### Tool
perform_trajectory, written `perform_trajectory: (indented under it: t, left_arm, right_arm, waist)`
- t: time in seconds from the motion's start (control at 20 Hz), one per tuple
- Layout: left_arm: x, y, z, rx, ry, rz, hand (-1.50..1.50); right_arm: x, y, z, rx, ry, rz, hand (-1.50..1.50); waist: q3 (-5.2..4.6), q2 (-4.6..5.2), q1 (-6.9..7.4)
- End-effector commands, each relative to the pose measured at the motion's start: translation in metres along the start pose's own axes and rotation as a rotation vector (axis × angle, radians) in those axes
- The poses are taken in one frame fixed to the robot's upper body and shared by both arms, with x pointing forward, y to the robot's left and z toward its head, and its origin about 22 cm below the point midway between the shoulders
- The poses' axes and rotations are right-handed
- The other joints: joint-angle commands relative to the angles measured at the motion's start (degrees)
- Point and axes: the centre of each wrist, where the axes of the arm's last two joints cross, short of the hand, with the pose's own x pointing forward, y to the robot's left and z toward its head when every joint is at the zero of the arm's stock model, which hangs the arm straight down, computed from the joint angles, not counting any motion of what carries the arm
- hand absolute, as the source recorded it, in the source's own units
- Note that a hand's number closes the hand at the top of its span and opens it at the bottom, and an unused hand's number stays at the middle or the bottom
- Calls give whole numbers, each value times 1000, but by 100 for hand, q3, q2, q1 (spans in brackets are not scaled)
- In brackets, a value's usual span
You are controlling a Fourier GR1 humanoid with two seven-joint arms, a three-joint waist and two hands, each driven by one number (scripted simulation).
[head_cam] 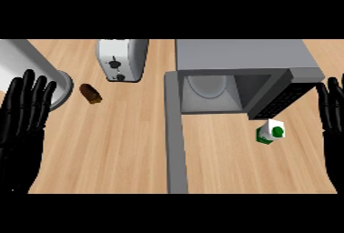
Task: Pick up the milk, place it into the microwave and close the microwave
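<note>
We look steeply down on a wooden tabletop [107, 150]. The milk [270, 132], a small white and green carton, stands on the tabletop just in front of the control panel of the microwave [242, 57]. It is near the lower end of the control panel, but we cannot tell if it touches it. The microwave is grey, and its door swings out to the left, so we see into the cavity, where a round turntable plate [208, 85] lies on the floor of it. The milk is outside the cavity, to the right of its opening.

Our right hand [331, 109] shows at the right edge of the view, with its fingers straight and pointing up, holding nothing; it is apart from the milk. Our left hand [23, 113] shows at the left edge, also with straight, spread fingers and holding nothing.

Behind, to the left of the microwave, stands a silver toaster [121, 59]. Between the toaster and the left hand lies a small brown object [91, 93] that we cannot name. At the far left a white object with a round grey base [62, 88] stands partly behind the fingers of the left hand.
</note>
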Motion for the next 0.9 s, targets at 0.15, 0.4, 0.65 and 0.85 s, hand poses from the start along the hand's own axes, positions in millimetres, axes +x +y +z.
perform_trajectory:
  t: [0.15, 0.4, 0.65, 0.85]
  left_arm:
    - [8, 24, 4, 24, 7, -6, -150]
    - [3, 19, 12, 86, 147, 178, -150]
    - [-9, 44, 36, 109, 139, 171, -150]
    - [-13, 46, 56, 82, 144, 180, -150]
  right_arm:
    - [-8, 5, -9, 0, 0, -50, -150]
    - [-6, 19, -7, 172, 77, -298, -150]
    - [1, 21, 2, 200, 96, -327, -150]
    - [-22, 7, 4, 129, 69, -263, -150]
  waist:
    - [86, 183, 192]
    - [88, 171, 227]
    - [83, 179, 187]
    - [85, 184, 195]
